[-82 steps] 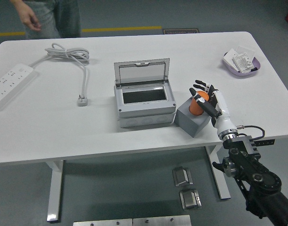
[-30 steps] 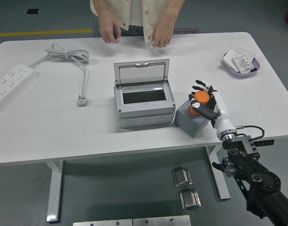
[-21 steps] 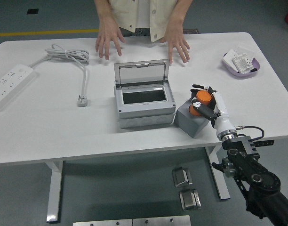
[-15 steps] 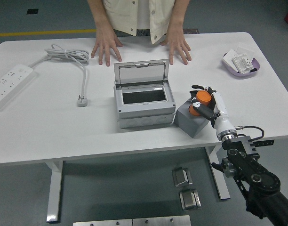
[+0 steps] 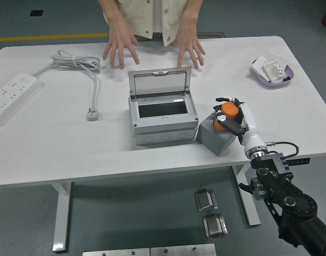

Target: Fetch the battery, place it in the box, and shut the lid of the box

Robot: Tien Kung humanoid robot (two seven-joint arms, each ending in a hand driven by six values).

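- Gripping the round orange battery [image 5: 226, 114], the right hand [image 5: 238, 118] has its black fingers [image 5: 230, 122] clamped around it above a grey block [image 5: 216, 136].
- Beside it, the rectangular grey box [image 5: 163, 115] has its clear lid [image 5: 160, 81] upright.

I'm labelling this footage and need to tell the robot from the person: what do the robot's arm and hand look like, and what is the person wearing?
The right hand has black fingers on a white back and wrist. Behind it comes a black, bulky jointed arm with a thin black cable looping at the wrist. The person wears a cream open jacket over a white top, forearms bare.
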